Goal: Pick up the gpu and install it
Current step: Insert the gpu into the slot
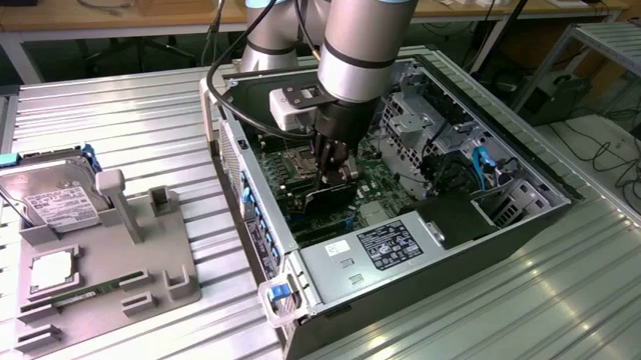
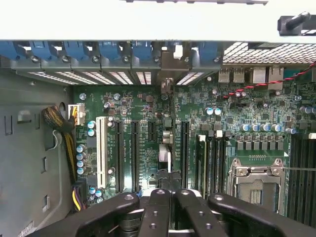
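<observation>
Install step in hand: gpu (image 2: 166, 143) held edge-on in closed gripper (image 1: 334, 174), jaws pinched on card's upper edge, low inside open computer case (image 1: 521, 161) over motherboard (image 2: 232, 118). Next move, by judgement: card edge kept square to slot (image 2: 183, 153), bracket aligned with rear opening, before being pressed home.
</observation>
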### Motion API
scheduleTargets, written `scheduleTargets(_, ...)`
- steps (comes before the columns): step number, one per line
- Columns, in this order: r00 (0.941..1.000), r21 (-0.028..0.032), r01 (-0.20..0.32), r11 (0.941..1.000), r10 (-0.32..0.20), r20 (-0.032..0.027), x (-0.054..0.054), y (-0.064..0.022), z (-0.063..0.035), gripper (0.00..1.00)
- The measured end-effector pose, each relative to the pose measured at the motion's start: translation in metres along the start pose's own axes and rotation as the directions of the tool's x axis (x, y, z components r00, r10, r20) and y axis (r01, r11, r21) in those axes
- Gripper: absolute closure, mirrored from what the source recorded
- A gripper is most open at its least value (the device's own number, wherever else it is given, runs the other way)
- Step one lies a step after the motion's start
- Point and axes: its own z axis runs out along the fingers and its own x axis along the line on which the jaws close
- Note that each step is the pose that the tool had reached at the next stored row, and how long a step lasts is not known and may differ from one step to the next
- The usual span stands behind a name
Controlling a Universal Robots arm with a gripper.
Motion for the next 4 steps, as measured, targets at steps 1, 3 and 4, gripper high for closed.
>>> scheduleTargets(1, 1.0, 0.0, 0.0, 1.0, 0.0, 0.0, 0.0, 0.0, 0.0, 0.89)
scheduleTargets(3, 1.0, 0.0, 0.0, 1.0, 0.0, 0.0, 0.0, 0.0, 0.0, 0.89)
scheduleTargets(4, 1.0, 0.0, 0.0, 1.0, 0.0, 0.0, 0.0, 0.0, 0.0, 0.89)
